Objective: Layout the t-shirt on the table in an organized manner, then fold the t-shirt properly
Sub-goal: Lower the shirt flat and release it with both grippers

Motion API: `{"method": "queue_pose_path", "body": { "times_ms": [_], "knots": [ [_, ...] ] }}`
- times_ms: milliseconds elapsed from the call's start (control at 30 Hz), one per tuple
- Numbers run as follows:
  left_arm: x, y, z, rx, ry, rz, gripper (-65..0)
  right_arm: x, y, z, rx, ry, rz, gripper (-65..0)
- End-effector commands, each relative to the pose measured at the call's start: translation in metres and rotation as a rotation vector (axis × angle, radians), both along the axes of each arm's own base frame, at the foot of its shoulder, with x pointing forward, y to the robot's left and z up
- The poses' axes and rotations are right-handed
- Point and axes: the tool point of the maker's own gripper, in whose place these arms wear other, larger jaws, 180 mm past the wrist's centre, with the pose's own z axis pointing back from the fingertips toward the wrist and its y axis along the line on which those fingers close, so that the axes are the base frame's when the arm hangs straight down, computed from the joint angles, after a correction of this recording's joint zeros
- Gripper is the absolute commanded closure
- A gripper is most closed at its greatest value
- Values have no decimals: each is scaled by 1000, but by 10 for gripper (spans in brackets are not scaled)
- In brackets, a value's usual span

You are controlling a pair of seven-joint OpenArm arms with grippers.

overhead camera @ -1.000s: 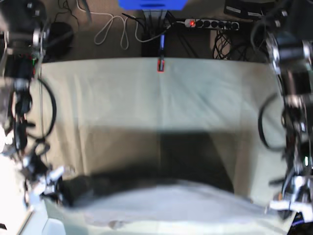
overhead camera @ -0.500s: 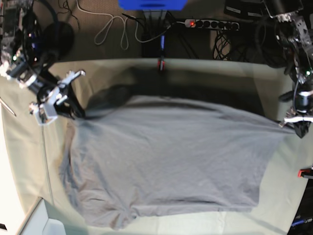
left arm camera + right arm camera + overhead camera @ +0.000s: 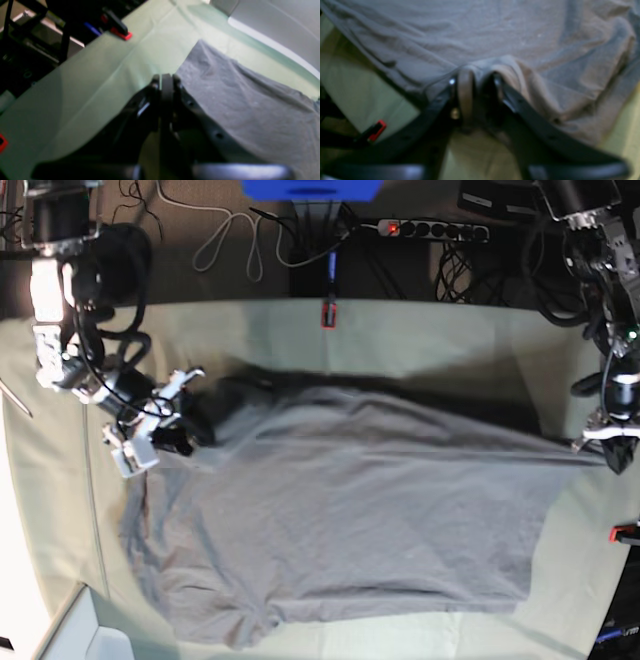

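t-shirt (image 3: 340, 510) lower on table (image 3: 420, 340) | left hand (image 3: 612, 448) clamped on t-shirt | right hand (image 3: 165, 420) parting

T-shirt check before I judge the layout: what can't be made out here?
- Sleeves and neck label of the t-shirt: base view, too small and creased.
- Whether the right gripper grips the cloth: right wrist view, blurred, fingers in folds.
- Left gripper contents: left wrist view, blurred.
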Motion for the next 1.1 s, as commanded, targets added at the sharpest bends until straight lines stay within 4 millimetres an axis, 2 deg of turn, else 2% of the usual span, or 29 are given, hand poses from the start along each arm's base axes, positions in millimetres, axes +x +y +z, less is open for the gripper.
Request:
{"method": "queue_pose_path", "body": {
  "times_ms": [0,67,167,267,367,467,600,800,900,1067],
  "knots": [
    [5,6,21,37,-57,4,0,8,0,17,25,-59,5,-242],
    [5,7,21,39,-57,3,0,10,-5,24,30,-78,-16,-317],
    [5,7,21,40,-57,4,0,6,-31,39,25,-123,-99,-396],
    [5,7,21,40,-57,4,0,-4,-61,45,6,-137,-187,-427],
    [5,6,21,36,-58,4,0,-21,-73,31,-12,-93,-217,-427],
    [6,6,21,36,-60,4,0,-44,-72,6,-13,-7,-215,-427],
    [5,6,21,35,-58,4,0,-61,-52,-31,19,107,-177,-427],
    [5,6,20,36,-57,4,0,-70,-16,-64,52,210,-86,-427],
    [4,6,20,36,-55,5,0,-62,-5,-72,61,231,-59,-427],
    [4,6,21,36,-57,5,0,-29,-10,-80,81,241,-97,-427]
  ]
}}
